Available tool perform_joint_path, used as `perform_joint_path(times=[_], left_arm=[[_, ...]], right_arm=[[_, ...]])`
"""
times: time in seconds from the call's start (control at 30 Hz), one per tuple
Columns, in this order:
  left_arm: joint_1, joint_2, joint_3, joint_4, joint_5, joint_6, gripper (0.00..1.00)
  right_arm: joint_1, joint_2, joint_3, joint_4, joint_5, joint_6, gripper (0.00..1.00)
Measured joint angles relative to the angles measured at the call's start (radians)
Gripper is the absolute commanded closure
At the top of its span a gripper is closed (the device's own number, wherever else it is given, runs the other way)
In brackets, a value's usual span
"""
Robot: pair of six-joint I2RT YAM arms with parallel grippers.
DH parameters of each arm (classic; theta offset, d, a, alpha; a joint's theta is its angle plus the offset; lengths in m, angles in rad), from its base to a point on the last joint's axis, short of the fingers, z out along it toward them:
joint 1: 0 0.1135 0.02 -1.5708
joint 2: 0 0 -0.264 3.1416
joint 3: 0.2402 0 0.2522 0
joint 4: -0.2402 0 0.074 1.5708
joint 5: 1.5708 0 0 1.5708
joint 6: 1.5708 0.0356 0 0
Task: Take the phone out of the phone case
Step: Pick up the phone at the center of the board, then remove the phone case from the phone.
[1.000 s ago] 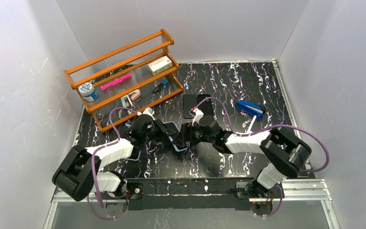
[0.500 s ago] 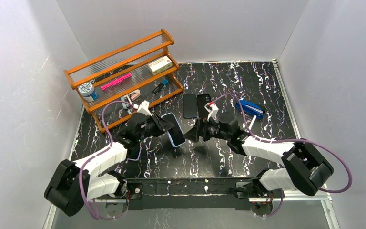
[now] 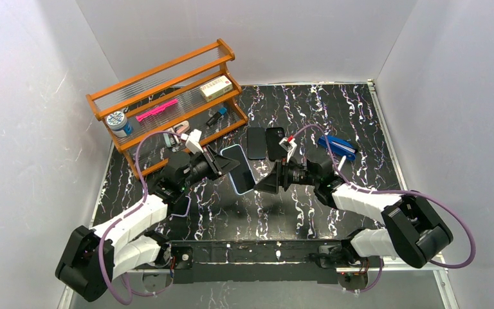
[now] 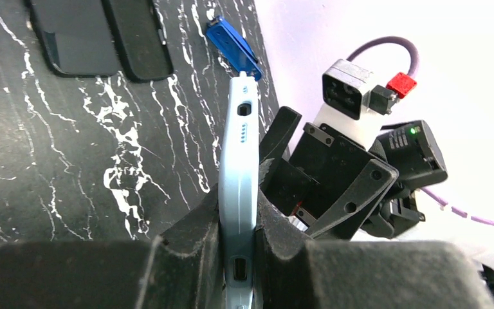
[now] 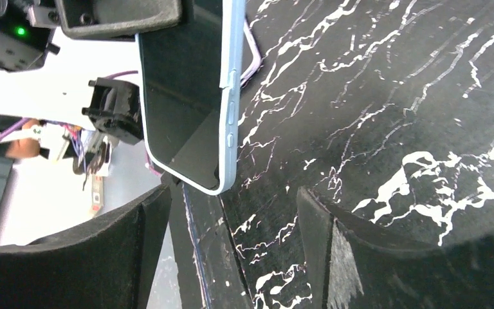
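Above the black marbled desk (image 3: 334, 109), the left end effector (image 3: 224, 166) pinches the light-blue phone case (image 4: 238, 187), the phone (image 3: 238, 167) seemingly inside, by one long side. Its long axis points toward the spread right end effector (image 3: 270, 182), just beside its free end.

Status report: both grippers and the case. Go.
Left gripper shut on blue phone case, held aloft. Right gripper open, empty, facing it. Only the case between them.

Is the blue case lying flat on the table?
No, tilted in the air: the left gripper pinches the blue case above the table.
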Motion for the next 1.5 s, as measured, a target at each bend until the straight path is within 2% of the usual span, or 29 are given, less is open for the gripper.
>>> perform_joint_path(times=[0.1,0.57,0.8,1.1,1.5], left_arm=[[0.000,-0.004,0.014,0.001,0.037,0.007,1.00],[0.006,0.008,0.101,0.031,0.190,0.011,1.00],[0.007,0.020,0.124,0.061,0.267,0.010,1.00],[0.016,0.039,0.126,0.116,0.324,-0.052,1.00],[0.028,0.043,0.129,0.180,0.313,-0.148,1.00]], right_arm=[[0.000,-0.007,0.011,-0.008,-0.061,-0.039,0.35],[0.000,-0.074,0.112,-0.103,-0.245,-0.249,0.69],[-0.005,-0.088,0.135,-0.152,-0.335,-0.319,0.98],[-0.010,-0.088,0.169,-0.181,-0.436,-0.475,0.99],[0.005,-0.078,0.274,-0.307,-0.494,-0.851,0.99]])
